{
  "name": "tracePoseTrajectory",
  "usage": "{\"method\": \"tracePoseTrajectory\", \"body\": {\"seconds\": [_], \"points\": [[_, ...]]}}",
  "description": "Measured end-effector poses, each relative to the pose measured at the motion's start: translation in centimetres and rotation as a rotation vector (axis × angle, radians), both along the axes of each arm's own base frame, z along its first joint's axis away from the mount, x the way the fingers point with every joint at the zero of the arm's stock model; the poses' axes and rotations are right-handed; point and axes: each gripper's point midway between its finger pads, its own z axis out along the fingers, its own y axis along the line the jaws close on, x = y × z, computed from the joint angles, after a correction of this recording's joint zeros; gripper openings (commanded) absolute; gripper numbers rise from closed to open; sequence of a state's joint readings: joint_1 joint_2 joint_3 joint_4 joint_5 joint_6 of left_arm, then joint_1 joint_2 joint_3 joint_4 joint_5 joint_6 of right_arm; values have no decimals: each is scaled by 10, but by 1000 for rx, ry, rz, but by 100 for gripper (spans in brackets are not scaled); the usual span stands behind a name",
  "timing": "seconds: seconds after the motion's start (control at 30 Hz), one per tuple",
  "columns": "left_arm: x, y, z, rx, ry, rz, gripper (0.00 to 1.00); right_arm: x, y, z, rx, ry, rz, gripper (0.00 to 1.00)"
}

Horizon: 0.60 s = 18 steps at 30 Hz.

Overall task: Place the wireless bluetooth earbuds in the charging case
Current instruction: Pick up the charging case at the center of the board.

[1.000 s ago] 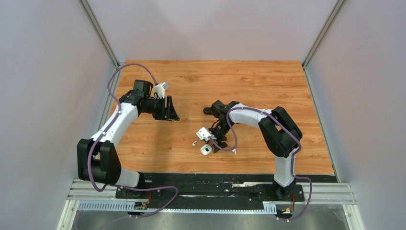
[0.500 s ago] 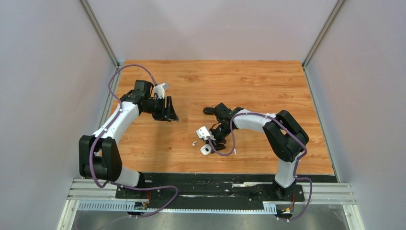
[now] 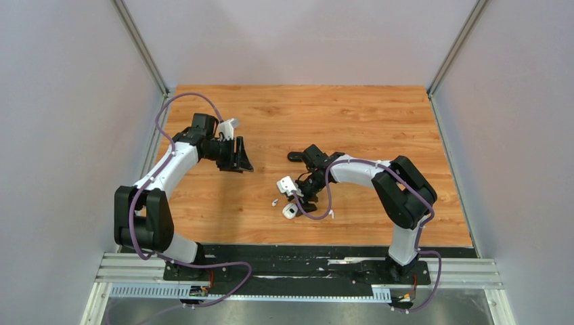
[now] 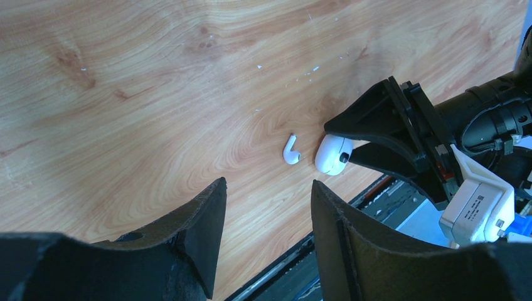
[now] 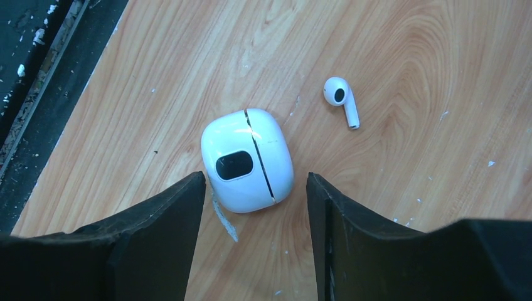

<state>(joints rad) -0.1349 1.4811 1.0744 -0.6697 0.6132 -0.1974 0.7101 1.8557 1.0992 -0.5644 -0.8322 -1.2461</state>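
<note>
Charging case (image 5: 248, 161) lies flat on the table (image 3: 379, 115), lid seam showing and apparently shut, dark oval facing up. One earbud (image 5: 340, 98) lies just beside it on the left-arm side, apart from it and stem flat on the wood. A second earbud lies on the table just right of the right gripper. Change over the last second: the case and earbud are where they were, while the right arm's wrist has shifted slightly right and its elbow has swung outward, so the right gripper (image 3: 302, 201) now straddles the case, jaws spread, one finger on each side, neither finger clearly touching. Reading: this looks like the approach to grip or steady the case, with no insertion begun and the lid probably to be opened first. Left gripper (image 4: 266, 251) hovers well apart over the left half of the table, much as before, jaws spread and empty, looking down toward the earbud. Edges: the case sits near the table's near edge, with the black base rail (image 3: 304, 252) just beyond, so there is little margin that way. Bare wood extends toward the far side and between the arms, giving the left arm open room to come in on the earbud.
</note>
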Motion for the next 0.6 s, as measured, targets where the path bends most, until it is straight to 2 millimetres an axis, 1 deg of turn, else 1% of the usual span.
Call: {"method": "tracePoseTrajectory", "body": {"seconds": [0.1, 0.27, 0.3, 0.37, 0.43, 0.53, 0.6], "points": [[0, -1, 1, -5, 2, 1, 59, -1, 1, 1, 7, 6, 4, 50], [0, -1, 1, -9, 2, 2, 59, -4, 1, 1, 11, 16, 7, 45], [1, -1, 1, -10, 1, 2, 59, -5, 1, 1, 13, 19, 9, 46], [1, -2, 1, -13, 0, 2, 59, -7, 1, 1, 17, 26, 13, 54], [2, -2, 0, -15, 3, 1, 59, -11, 2, 0, 21, 34, 20, 59], [2, -3, -2, -18, 8, 0, 59, -19, -1, -6, 14, 49, 30, 61], [2, -3, -2, -19, 11, -1, 59, -20, 0, -6, 17, 49, 34, 61]]}}
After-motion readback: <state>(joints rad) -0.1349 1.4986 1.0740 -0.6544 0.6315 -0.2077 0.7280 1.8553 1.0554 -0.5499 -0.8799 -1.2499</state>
